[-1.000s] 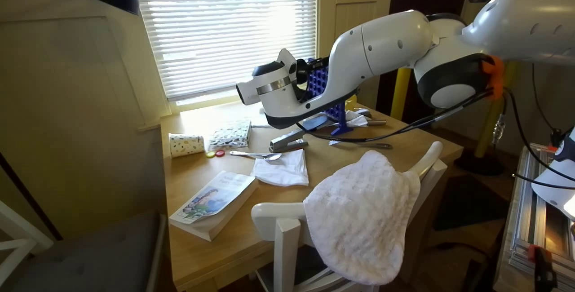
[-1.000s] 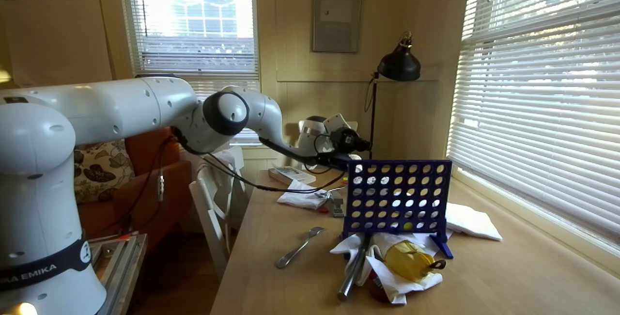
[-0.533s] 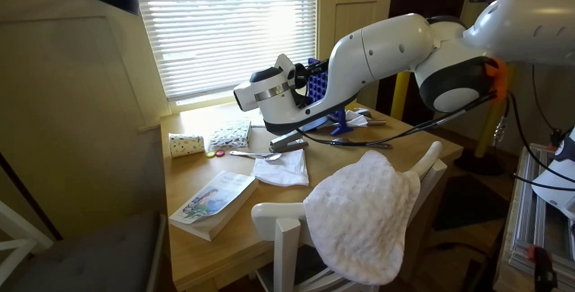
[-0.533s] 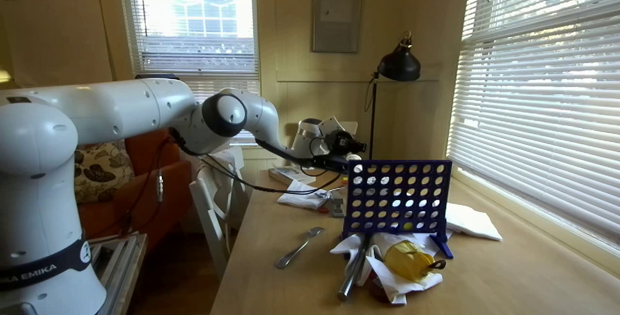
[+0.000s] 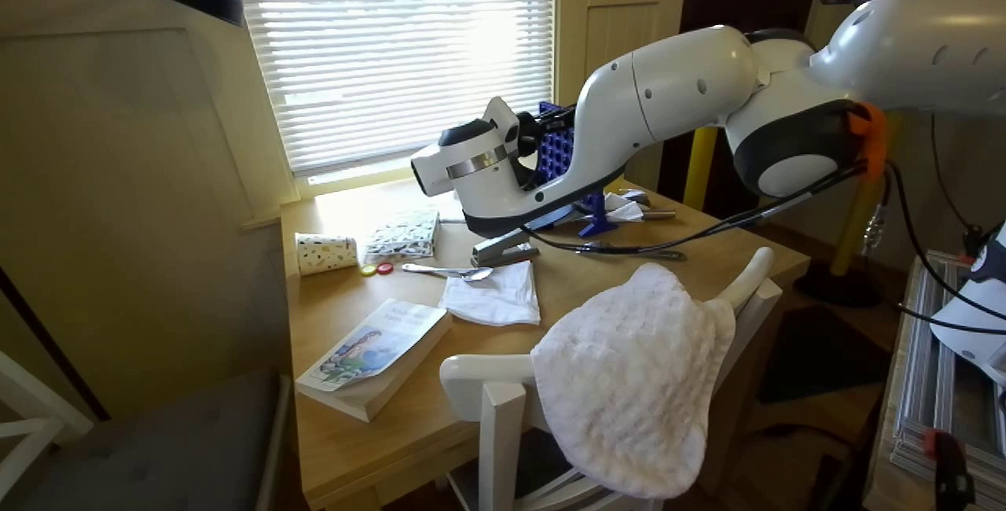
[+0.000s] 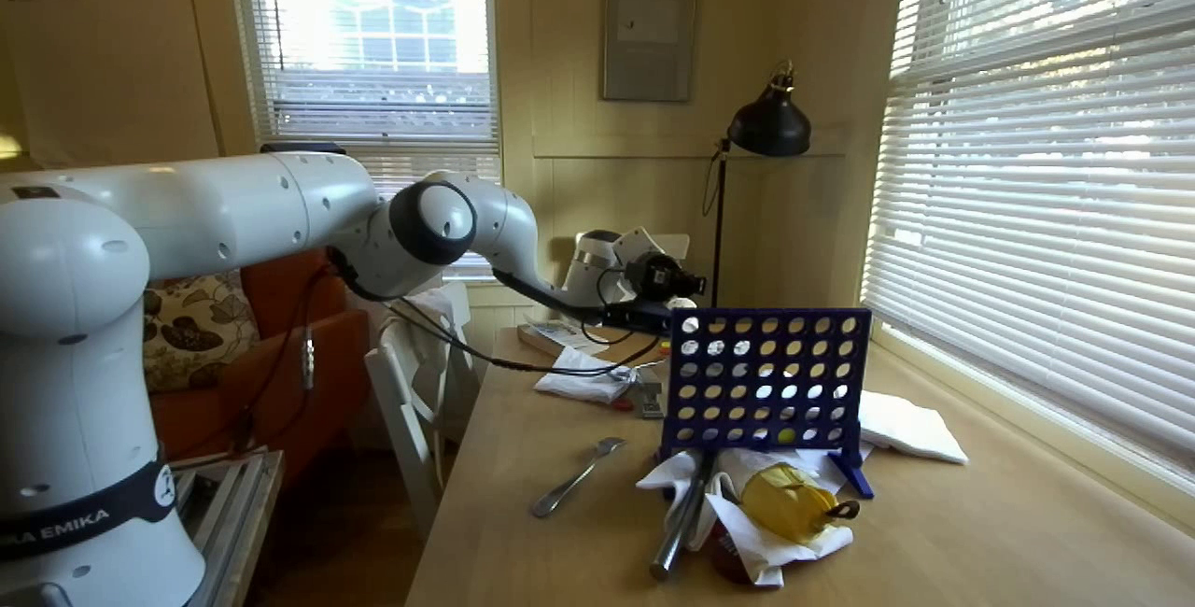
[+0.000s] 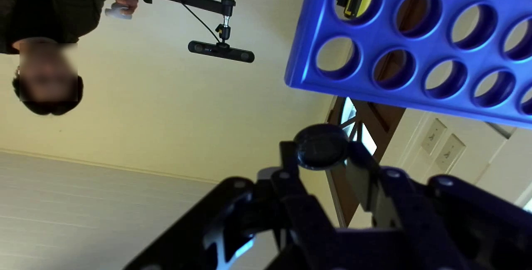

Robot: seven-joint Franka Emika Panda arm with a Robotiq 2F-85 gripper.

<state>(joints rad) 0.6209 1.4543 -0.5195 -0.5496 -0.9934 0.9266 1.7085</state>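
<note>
My gripper (image 7: pixel 323 153) is shut on a dark round disc (image 7: pixel 321 148), pinched between its two fingertips at its edges. The wrist picture stands upside down. A blue upright grid board (image 7: pixel 434 47) with round holes lies close by, apart from the disc. In an exterior view the gripper (image 6: pixel 695 284) is just above the top left corner of the board (image 6: pixel 766 314); the disc cannot be made out there. One yellow disc (image 6: pixel 787 436) shows in the board's bottom row. In an exterior view the arm hides most of the board (image 5: pixel 600 216) and the fingertips.
On the table (image 6: pixel 523 551) lie a fork (image 6: pixel 579 476), white cloths with a yellow bag (image 6: pixel 792 502), a stapler (image 5: pixel 503 247), a spoon (image 5: pixel 448 270) on a napkin (image 5: pixel 495 299), a book (image 5: pixel 377 354), a cup (image 5: pixel 326 253), a yellow disc (image 5: pixel 368 270) and a red disc (image 5: pixel 385 268).
The arm and gripper have come down a little toward the top of the board, mostly between one second and half a second ago. The board and table things have not moved.
</note>
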